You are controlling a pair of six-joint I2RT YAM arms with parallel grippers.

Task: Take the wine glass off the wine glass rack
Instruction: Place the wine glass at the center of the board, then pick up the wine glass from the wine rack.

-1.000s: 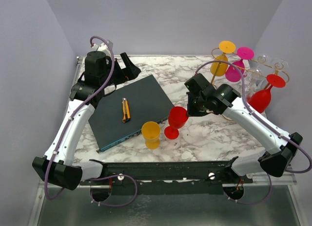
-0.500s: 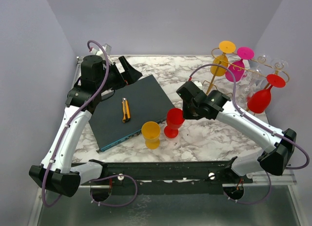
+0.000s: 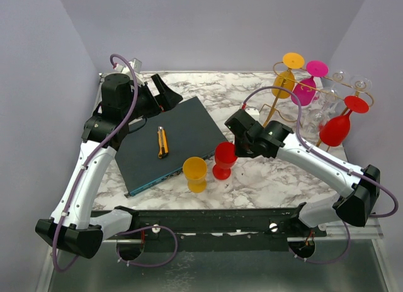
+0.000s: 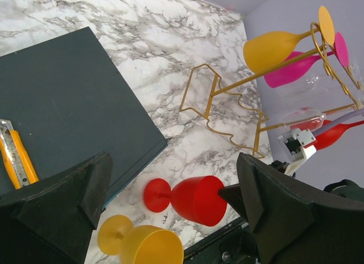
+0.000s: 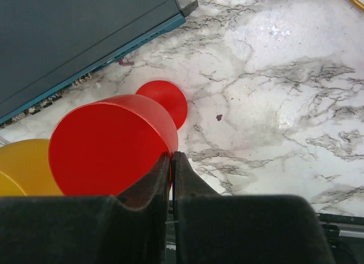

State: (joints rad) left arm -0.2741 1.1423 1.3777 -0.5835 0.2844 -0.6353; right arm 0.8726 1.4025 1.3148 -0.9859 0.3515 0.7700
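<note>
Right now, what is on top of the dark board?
A yellow utility knife lies on the dark board, near its middle; the rest that shows is bare. The left arm covers its far-left corner, so that bit cannot be checked.

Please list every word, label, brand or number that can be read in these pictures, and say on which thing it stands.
None: no text can be read in any view.
The box cutter: any brand on it is too small to read.
The dark mat, red glass, yellow glass and gold rack show no writing.
</note>
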